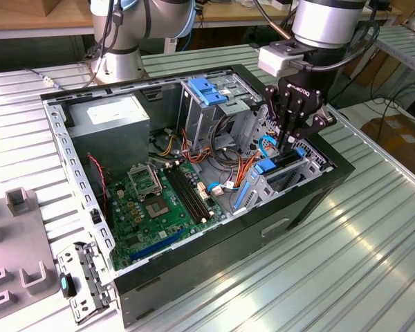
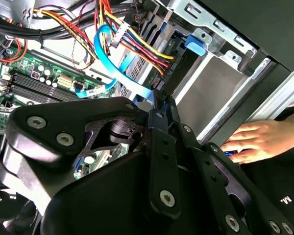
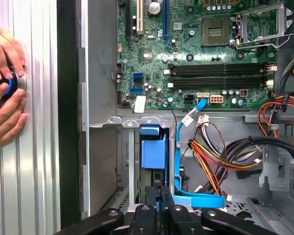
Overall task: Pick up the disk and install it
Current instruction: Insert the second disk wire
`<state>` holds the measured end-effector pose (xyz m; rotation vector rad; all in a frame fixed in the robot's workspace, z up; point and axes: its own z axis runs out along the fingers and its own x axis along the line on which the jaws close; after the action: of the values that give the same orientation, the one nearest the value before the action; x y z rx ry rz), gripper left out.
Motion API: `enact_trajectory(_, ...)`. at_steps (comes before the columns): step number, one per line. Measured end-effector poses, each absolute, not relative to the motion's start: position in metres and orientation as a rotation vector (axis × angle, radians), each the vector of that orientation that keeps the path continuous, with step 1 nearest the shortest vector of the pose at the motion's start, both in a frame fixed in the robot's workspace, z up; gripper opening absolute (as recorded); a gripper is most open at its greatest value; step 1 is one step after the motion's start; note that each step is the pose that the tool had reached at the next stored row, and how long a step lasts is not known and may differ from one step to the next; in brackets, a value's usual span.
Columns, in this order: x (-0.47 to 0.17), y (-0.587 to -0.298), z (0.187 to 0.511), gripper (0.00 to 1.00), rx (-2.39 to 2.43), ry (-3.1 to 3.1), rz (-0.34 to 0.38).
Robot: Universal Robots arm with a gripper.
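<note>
Reaching down into the open black computer case [image 1: 311, 200], the black robot gripper [image 1: 288, 146] hangs over the grey metal drive cage [image 1: 301, 169] at the case's front. It is nearly shut, but I cannot tell whether it has hold of anything. The silver-grey disk with blue rails [image 1: 282, 164] seems to sit in that cage, just beneath the gripper. A white sticker [image 1: 113, 113] lies on the large grey metal box and a small white tag [image 3: 187, 120] on the flat blue cable; neither is readable. A person's hands [image 3: 5, 88] rest on the ribbed table.
</note>
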<state>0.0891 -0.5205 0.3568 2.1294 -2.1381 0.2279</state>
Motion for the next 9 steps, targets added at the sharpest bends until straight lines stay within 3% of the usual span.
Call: enact_trajectory(9, 0.0854, -0.5249, 0.3537, 0.16, 2.148, -2.163, 0.239)
